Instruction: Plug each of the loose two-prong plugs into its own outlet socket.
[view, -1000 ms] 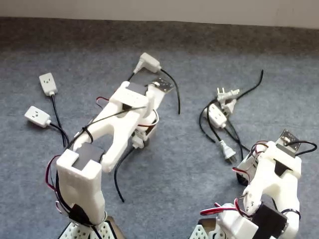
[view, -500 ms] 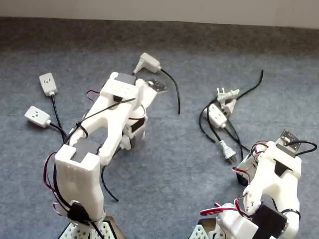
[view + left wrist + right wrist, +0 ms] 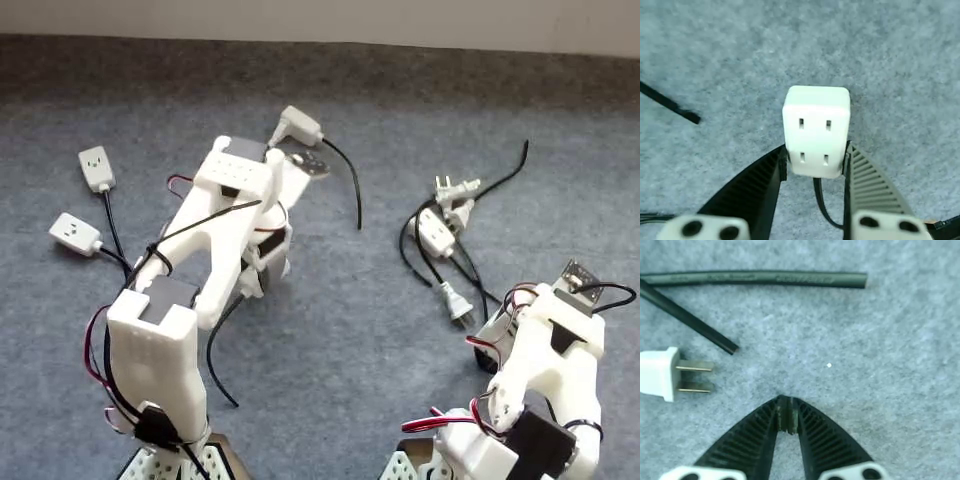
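We see a white socket block (image 3: 816, 120), its face with two pairs of slots turned toward the left wrist camera. It is clamped by its sides between the black fingers of the left tool (image 3: 815, 156). Its black cord (image 3: 821, 202) runs out from the held end, between the fingers. A loose cord end (image 3: 671, 104) lies on the grey worktop (image 3: 900, 60) nearby.

From above, the left arm (image 3: 225, 235) stretches over the middle of the worktop, and we cannot tell whether the block touches the surface. Just beyond the arm's far end lies a white angled connector (image 3: 297, 127). Off to that arm's outer side, two more sockets (image 3: 97, 168) (image 3: 75, 232) lie near each other, not touching.

The right tool (image 3: 786, 414) has its fingers pressed together on nothing. A white two-prong plug (image 3: 660, 374) lies near it but apart, with two black cords (image 3: 755, 277) (image 3: 690, 320) farther out. From above, we find that plug just beside the right arm (image 3: 545, 345). A small socket (image 3: 435, 230) and a second plug (image 3: 457, 187) sit close together farther out.
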`<state>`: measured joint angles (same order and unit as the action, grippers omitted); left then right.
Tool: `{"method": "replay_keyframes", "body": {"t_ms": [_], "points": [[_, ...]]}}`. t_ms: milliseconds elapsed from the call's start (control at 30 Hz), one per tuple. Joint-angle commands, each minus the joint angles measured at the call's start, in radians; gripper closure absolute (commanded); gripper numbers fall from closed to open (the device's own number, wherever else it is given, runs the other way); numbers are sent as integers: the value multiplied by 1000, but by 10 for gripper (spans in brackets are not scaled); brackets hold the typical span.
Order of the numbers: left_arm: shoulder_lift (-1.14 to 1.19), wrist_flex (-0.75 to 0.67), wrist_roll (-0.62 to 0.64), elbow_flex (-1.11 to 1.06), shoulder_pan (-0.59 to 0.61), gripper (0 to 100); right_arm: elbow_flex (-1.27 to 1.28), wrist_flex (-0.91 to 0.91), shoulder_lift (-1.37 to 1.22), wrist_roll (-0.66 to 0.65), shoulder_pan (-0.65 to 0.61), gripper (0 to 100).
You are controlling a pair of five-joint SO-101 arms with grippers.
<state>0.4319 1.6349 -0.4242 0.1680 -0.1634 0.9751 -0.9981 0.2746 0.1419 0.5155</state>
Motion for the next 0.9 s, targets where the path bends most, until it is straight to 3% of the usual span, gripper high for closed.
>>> {"method": "replay_keyframes", "body": {"t_ms": [0, 133, 333, 433, 533, 667, 767, 867], "points": [[-21, 80, -6, 174, 16, 822, 1, 24, 22, -11, 12, 993], [-19, 129, -6, 355, -1, 822, -7, 24, 22, -9, 65, 993], [-19, 127, 12, 397, -87, 821, -42, 24, 30, -15, 94, 989], [-7, 124, 183, 394, -156, 822, -143, 8, 30, -9, 87, 989], [12, 95, 304, 358, -226, 822, -323, -111, 22, -8, 56, 989], [21, 44, 302, 348, -251, 822, -644, -326, 21, -8, 16, 989], [28, -23, 304, 410, -259, 821, -826, -421, 19, -6, 50, 989], [33, -80, 304, 486, -303, 819, -825, -483, 18, 35, 130, 989]]}}
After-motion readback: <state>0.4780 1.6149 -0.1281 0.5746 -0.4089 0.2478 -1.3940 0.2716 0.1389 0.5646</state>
